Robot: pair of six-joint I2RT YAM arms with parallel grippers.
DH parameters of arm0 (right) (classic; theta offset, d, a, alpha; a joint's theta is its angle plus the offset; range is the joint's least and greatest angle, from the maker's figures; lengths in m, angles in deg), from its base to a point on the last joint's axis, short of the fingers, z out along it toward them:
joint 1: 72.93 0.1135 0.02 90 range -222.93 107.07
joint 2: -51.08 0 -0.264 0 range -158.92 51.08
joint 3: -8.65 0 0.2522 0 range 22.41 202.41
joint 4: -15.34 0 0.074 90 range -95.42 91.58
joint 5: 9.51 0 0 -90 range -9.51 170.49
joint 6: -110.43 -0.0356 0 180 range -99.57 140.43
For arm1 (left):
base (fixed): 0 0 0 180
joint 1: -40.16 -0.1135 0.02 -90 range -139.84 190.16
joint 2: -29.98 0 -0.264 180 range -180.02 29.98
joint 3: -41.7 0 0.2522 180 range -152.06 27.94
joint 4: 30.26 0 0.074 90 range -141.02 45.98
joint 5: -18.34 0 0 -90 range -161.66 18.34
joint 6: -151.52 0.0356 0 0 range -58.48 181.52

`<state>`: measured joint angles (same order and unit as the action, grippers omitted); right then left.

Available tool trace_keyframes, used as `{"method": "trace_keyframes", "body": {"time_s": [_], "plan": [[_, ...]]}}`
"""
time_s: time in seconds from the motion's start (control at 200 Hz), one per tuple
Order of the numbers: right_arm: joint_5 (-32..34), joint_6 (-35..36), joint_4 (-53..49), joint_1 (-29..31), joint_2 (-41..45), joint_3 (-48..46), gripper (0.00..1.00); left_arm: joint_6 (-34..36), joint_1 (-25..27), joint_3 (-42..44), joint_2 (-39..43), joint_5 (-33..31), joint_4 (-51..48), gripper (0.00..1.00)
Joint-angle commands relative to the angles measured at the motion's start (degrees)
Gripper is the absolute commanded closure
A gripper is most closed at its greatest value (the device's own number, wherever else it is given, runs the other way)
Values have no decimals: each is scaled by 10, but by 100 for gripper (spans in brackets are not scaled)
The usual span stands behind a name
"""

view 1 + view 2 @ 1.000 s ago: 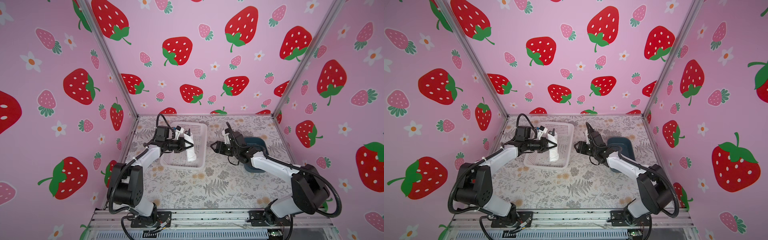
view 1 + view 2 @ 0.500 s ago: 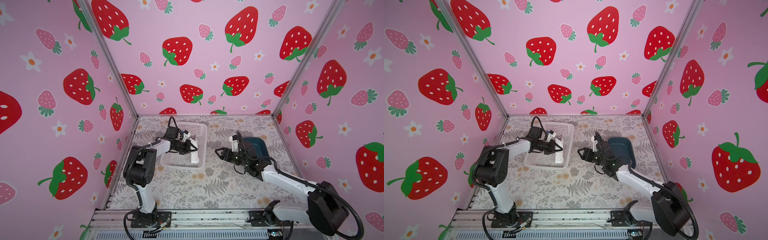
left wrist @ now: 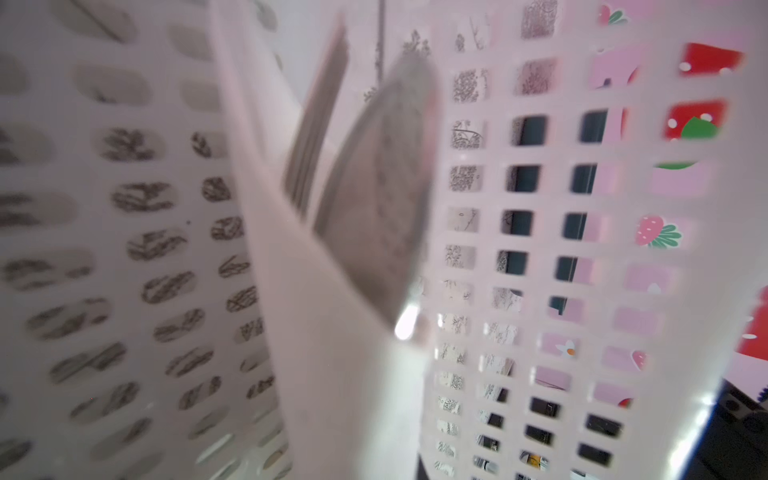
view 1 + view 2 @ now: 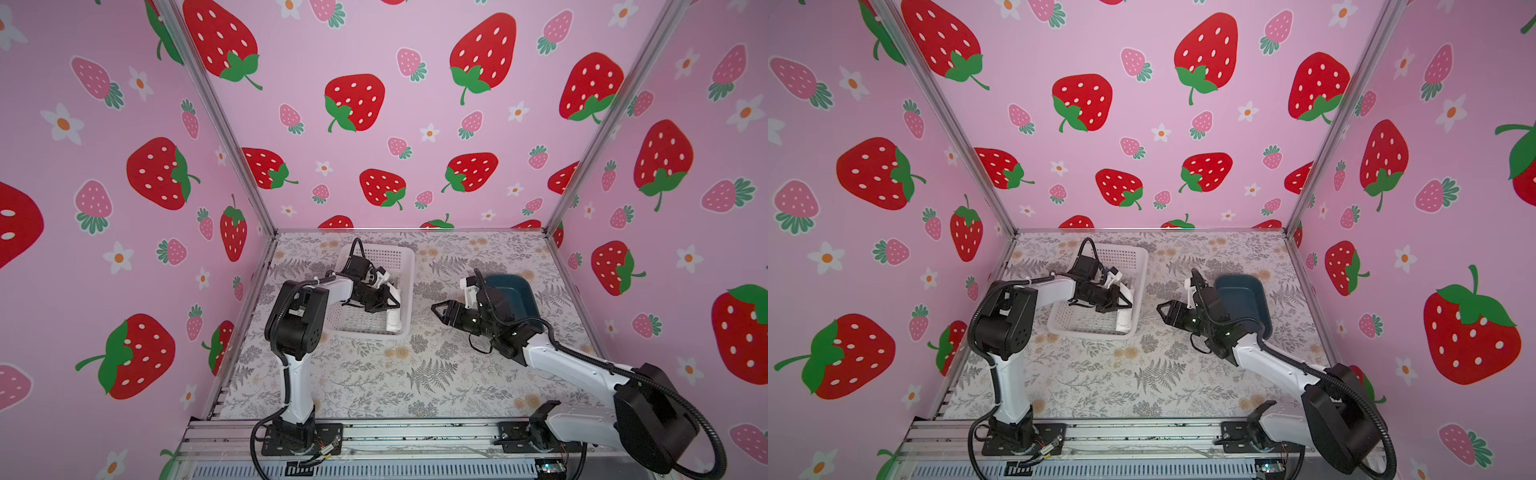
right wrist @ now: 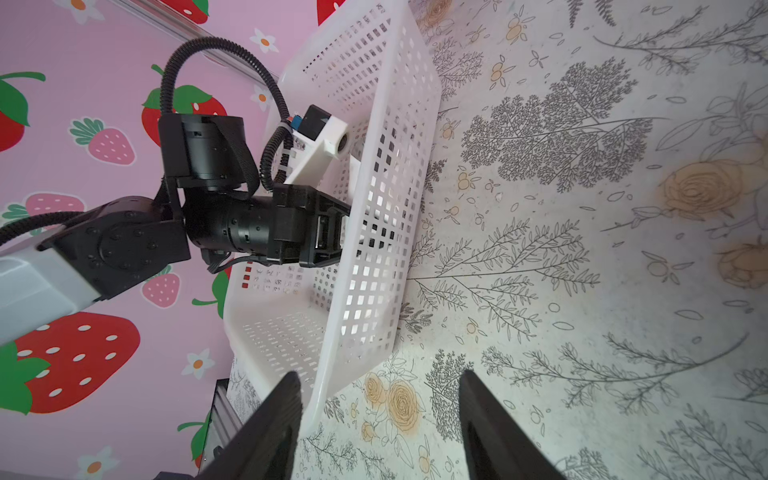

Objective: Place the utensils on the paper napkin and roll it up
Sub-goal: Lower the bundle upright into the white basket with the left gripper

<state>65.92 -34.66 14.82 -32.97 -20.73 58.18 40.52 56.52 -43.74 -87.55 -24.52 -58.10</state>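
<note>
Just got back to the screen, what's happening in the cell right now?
The left tool is down inside the white basket, shut on the rolled paper napkin, whose lower end sits by the basket wall nearest the right arm. The metal ends of utensils show, sticking out of the open end of the roll. The right tool hangs open and empty above the table, between the basket and the teal tub.

No text, label, brand, number or sign can be read anywhere in these views.
</note>
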Motion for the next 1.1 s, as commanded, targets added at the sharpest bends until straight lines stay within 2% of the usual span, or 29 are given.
{"method": "trace_keyframes", "body": {"time_s": [0.0,0.3,0.655,0.67,0.72,1.096], "plan": [[-8,-10,10,0,4,0,38,10,2,-30,-5,20,-6,100],[-19,-16,18,0,-11,5,38,9,2,-37,-28,31,-11,100],[-22,-20,17,0,-11,1,38,5,5,-35,-45,25,-14,96],[-21,-20,16,0,-11,1,38,5,5,-35,-45,23,-15,91],[-21,-20,16,0,-10,0,38,6,6,-36,-45,18,-18,88],[-20,-23,15,1,-5,-1,38,4,6,-39,-41,-29,-46,74]]}}
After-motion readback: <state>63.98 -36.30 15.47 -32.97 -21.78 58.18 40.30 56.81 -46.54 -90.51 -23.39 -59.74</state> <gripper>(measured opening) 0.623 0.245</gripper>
